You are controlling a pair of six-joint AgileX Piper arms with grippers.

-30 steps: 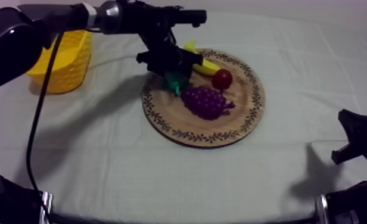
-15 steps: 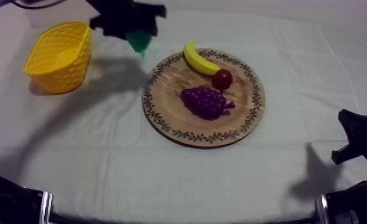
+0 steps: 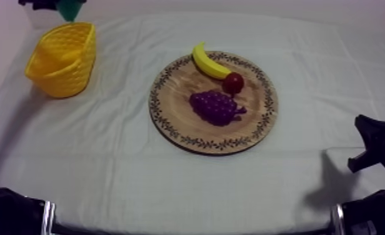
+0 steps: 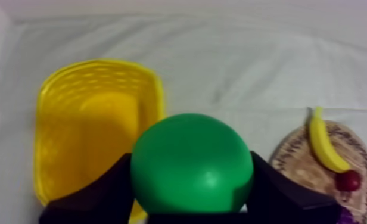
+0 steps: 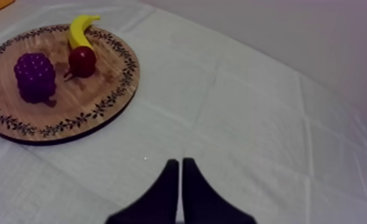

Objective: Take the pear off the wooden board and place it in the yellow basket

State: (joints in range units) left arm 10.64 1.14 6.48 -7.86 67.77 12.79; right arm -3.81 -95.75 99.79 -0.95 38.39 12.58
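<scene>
The green pear (image 4: 190,164) is clamped between my left gripper's black fingers (image 4: 102,190), high above the cloth beside the yellow basket (image 4: 90,137). From above, the pear (image 3: 69,9) and my left gripper (image 3: 57,5) hang at the far left, just beyond the basket (image 3: 62,59). The round wooden board (image 3: 257,119) holds a banana (image 3: 207,62), a small red fruit (image 3: 234,82) and a bunch of grapes (image 3: 217,106). My right gripper (image 5: 179,179) lies shut as a narrow wedge over bare cloth, well short of the board (image 5: 108,101).
My right arm (image 3: 376,150) rests low at the right edge of the table. Bare cloth (image 3: 120,169) stretches between basket and board and along the front. In the right wrist view the banana (image 5: 78,28), red fruit (image 5: 82,61) and grapes (image 5: 36,76) sit on the board.
My left gripper has carried the pear up off the board and leftward, from the board's left rim to a spot above the basket's far side. The right arm stayed still.
</scene>
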